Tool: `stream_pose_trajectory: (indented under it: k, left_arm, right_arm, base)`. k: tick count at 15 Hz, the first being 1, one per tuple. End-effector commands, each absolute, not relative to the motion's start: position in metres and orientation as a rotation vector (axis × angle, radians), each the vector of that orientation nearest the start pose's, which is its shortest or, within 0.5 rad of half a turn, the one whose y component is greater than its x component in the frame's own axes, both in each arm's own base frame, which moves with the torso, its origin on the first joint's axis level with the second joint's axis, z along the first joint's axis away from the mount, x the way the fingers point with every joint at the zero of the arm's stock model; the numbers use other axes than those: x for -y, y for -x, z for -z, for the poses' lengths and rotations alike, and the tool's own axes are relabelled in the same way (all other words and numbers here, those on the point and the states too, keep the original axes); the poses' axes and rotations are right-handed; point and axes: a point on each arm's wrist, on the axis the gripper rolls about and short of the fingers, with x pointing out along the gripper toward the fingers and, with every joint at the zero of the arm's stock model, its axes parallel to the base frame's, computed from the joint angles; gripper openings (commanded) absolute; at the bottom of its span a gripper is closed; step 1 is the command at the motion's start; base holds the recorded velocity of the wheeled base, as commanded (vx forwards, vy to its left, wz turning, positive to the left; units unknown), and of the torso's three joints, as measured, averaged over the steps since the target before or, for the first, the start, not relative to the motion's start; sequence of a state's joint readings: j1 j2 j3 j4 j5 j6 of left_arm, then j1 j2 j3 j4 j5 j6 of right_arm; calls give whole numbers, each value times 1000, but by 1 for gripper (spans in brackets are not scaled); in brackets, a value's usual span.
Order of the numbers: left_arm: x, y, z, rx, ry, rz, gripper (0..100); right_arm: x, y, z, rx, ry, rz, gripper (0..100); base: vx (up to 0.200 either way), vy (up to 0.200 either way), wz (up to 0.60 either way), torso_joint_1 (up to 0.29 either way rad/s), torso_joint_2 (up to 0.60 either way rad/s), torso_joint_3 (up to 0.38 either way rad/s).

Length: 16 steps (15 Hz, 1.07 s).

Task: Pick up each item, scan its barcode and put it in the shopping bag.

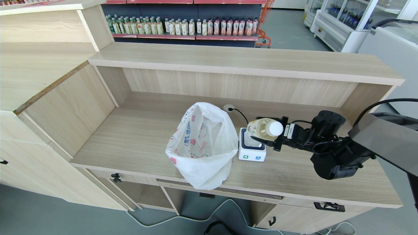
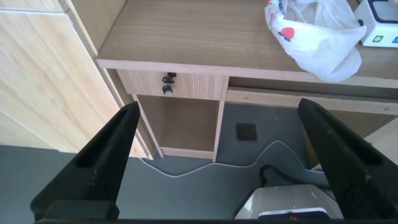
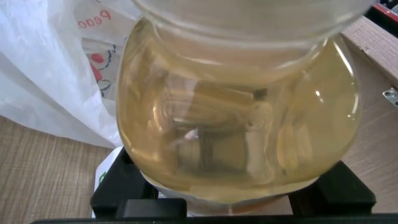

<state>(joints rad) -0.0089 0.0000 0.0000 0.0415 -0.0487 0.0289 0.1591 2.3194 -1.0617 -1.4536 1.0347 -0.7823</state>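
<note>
Woodgrain counter point(image 1: 137, 130): right tool point(image 1: 261, 130) clamps clear bottle point(image 1: 267, 128), seemingly above boxy scanner point(image 1: 251, 153); left tool point(image 2: 217, 112) gapes.

The bottle point(image 1: 262, 129) is above the scanner point(image 1: 251, 154), just right of the shopping bag point(image 1: 202, 147).

The top face of the scanner point(image 1: 251, 153) is partly covered by the bottle point(image 1: 263, 129) held over it. No barcode can be made out on the bottle. The inside of the shopping bag point(image 1: 202, 143), at the counter's point(image 1: 137, 137) front edge, is visible through its open mouth.
</note>
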Motion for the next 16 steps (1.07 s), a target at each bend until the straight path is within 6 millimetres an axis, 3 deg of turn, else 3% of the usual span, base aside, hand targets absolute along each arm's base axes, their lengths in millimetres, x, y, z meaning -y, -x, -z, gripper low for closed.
stream_pose_trajectory:
  k: [1, 16]
  left_arm:
    - [1, 23, -71, -42, -28, 59, 100]
    - [1, 23, -71, -42, -28, 59, 100]
  right_arm:
    - [-89, -412, -91, 644, 767, -1066, 0]
    - [-96, -425, -78, 652, 770, -1069, 0]
  base:
    - [0, 0, 0, 0, 0, 0]
    - [0, 0, 0, 0, 0, 0]
